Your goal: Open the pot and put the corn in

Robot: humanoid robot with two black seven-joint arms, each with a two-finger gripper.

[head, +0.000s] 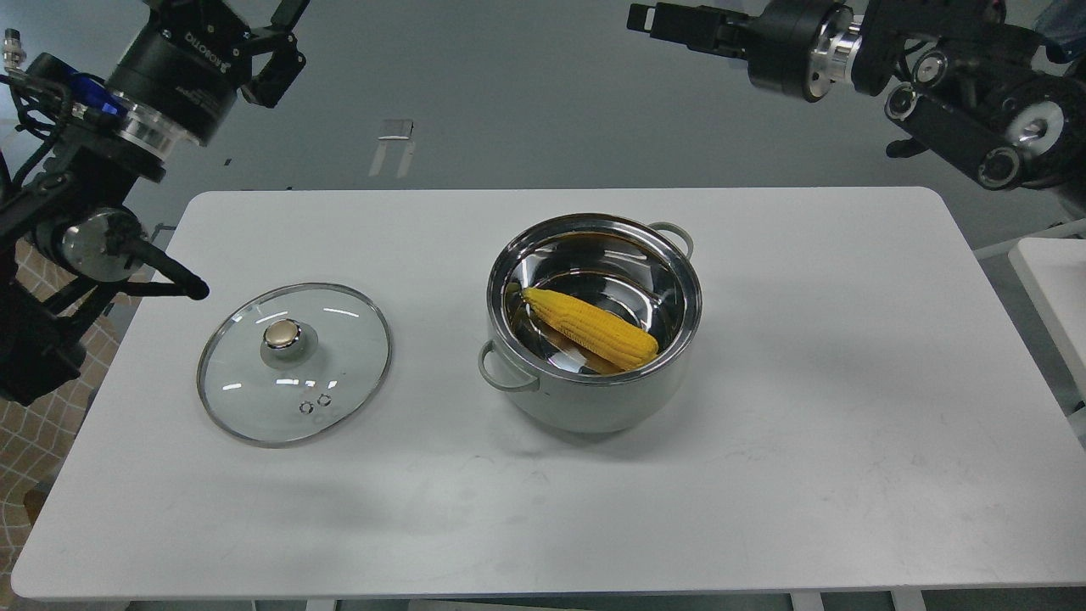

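Note:
The pale grey-green pot (594, 399) stands uncovered at the table's middle. The yellow corn (590, 327) lies inside it, slanted, with its tip to the upper left. The glass lid (294, 363) with a gold knob lies flat on the table, left of the pot. My right gripper (649, 19) is high above the table's far edge, well clear of the pot, open and empty. My left gripper (282, 47) is raised at the far left, above and behind the lid, open and empty.
The white table (848, 407) has bare surface to the right of and in front of the pot. My left arm's elbow link (161, 271) pokes over the table's left edge near the lid. A second white table edge (1052, 280) shows at the far right.

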